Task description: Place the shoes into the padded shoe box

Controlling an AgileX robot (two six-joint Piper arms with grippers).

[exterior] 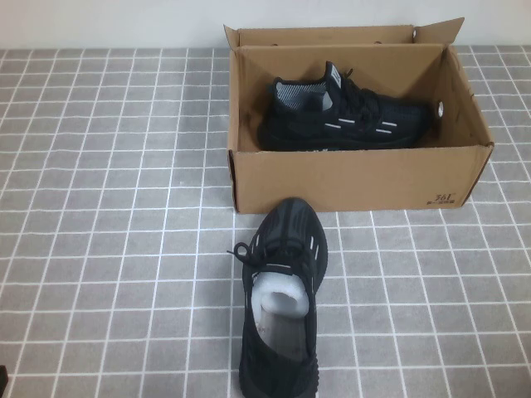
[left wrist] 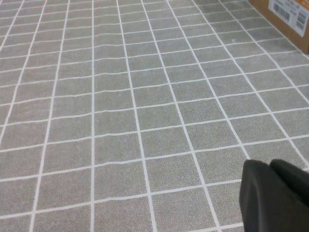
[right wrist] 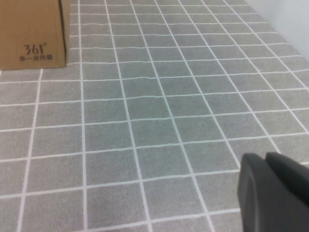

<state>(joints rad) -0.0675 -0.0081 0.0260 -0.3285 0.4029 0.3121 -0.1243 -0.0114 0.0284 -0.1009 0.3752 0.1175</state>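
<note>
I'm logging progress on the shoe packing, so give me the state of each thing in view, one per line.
Shoe in the box: upright inside.
Shoe on the table: upright, outside, white stuffing in its opening, toe toward the box.
Shoe box: open, flaps up.
Left end effector: above bare table, holding nothing.
Right end effector: above bare table, holding nothing.

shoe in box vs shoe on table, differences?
The boxed sneaker stands upright inside the cardboard box; the table sneaker points toe-first at the box front. White stuffing shows only in the table sneaker. Both are black with pale stripes. Left end effector and right end effector hover over bare tiles.
</note>
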